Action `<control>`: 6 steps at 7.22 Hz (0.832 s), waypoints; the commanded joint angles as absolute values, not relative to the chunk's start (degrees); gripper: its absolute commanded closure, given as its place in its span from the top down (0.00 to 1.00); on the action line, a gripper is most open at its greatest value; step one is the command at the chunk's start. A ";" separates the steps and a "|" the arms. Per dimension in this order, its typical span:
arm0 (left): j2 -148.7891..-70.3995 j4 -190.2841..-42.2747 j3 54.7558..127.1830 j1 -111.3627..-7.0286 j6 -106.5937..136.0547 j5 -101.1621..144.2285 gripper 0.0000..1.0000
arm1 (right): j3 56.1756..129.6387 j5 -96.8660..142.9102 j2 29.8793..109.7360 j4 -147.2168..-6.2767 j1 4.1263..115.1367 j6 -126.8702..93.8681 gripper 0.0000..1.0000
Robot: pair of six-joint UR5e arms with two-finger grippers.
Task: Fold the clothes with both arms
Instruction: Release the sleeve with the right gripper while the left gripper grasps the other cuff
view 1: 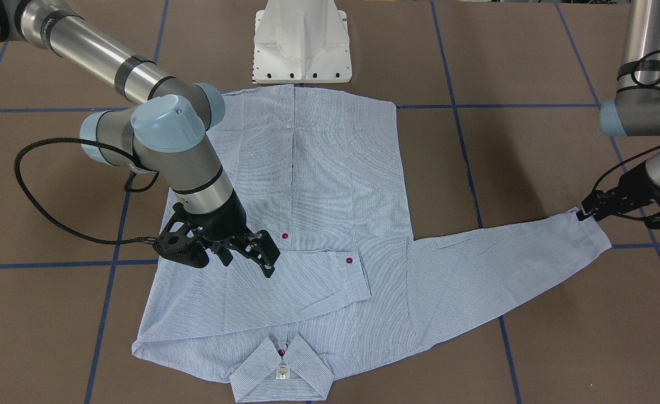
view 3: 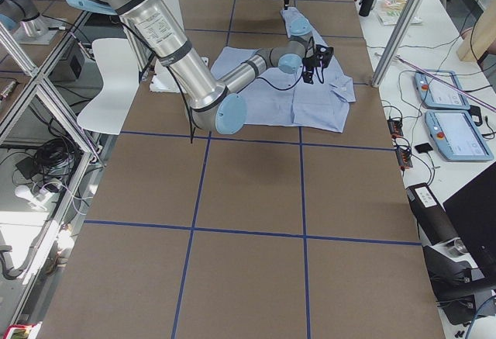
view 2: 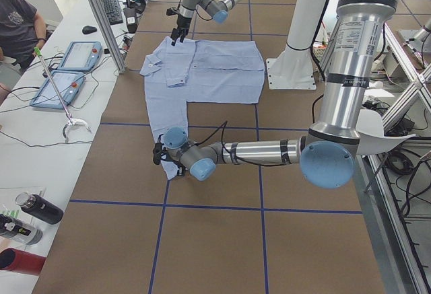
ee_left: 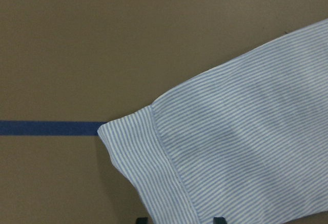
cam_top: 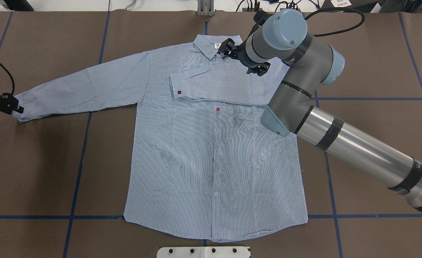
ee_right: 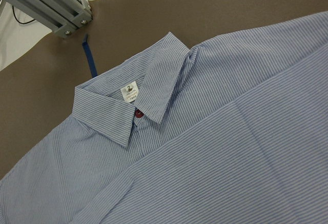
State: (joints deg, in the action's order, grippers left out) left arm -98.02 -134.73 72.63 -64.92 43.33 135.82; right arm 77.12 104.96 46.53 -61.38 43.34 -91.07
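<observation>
The clothes are one light blue striped shirt (view 1: 330, 185) lying flat, front up, with its collar (view 1: 282, 365) at the far edge from the robot. One sleeve (view 1: 285, 286) lies folded across the chest. My right gripper (view 1: 248, 259) hovers open well above that folded sleeve, near the collar (ee_right: 128, 111), holding nothing. The other sleeve (view 1: 503, 264) stretches out sideways. My left gripper (view 1: 585, 214) sits low at the corner of its cuff (ee_left: 148, 152). Its fingertips (ee_left: 219, 219) stand apart at the cuff's edge, and the cuff lies flat on the table.
The white pedestal base (view 1: 303, 42) stands against the shirt's hem. Blue tape lines (view 1: 453, 106) cross the brown table. In the exterior left view a person (view 2: 17, 18), tablets (view 2: 64, 82) and bottles (view 2: 37, 208) are at a side bench.
</observation>
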 commanded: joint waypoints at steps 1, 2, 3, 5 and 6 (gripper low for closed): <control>-98.00 -134.65 72.42 -64.86 43.51 134.49 0.35 | 77.17 105.03 46.85 -61.44 44.03 -90.88 0.99; -98.00 -134.65 72.42 -64.86 43.59 133.78 0.35 | 77.25 105.03 46.93 -61.44 44.21 -90.88 0.99; -98.00 -134.65 72.51 -64.86 43.85 133.77 0.14 | 77.17 105.03 47.19 -61.52 44.21 -90.88 0.99; -98.09 -134.30 75.73 -64.86 44.90 133.94 0.00 | 78.04 106.34 47.89 -61.52 45.69 -90.70 0.99; -98.52 -133.69 81.42 -64.95 48.83 133.95 0.00 | 80.57 110.00 50.86 -61.44 48.05 -90.44 0.99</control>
